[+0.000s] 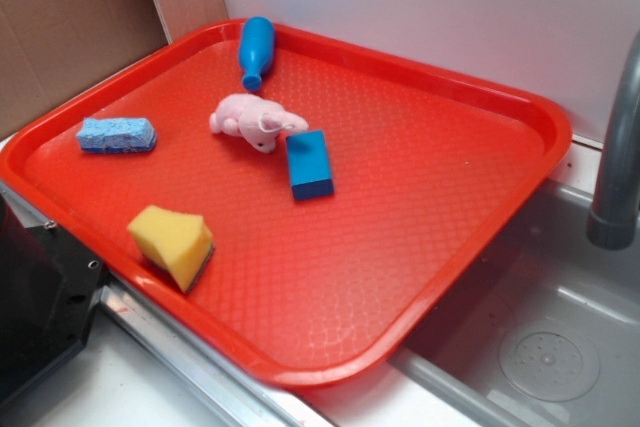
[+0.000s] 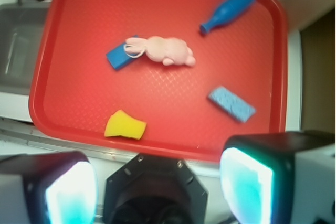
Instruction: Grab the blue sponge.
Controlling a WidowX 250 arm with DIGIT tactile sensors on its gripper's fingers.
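The blue sponge (image 1: 116, 134) is a small light-blue porous block lying flat near the left rim of the red tray (image 1: 450, 217). In the wrist view the blue sponge (image 2: 231, 104) lies at the right of the tray (image 2: 79, 103), well away from my gripper. My gripper (image 2: 157, 187) is open and empty, with its two pads (image 2: 247, 182) wide apart at the bottom of that view, high up and back from the tray's near rim. The gripper does not show in the exterior view.
On the tray lie a yellow sponge (image 1: 172, 243), a pink plush toy (image 1: 250, 121), a smooth blue flat block (image 1: 309, 164) and a blue bottle (image 1: 255, 50). A sink (image 1: 550, 347) with a grey tap (image 1: 615, 147) is at the right. The robot's black base (image 1: 40, 297) stands at the front left.
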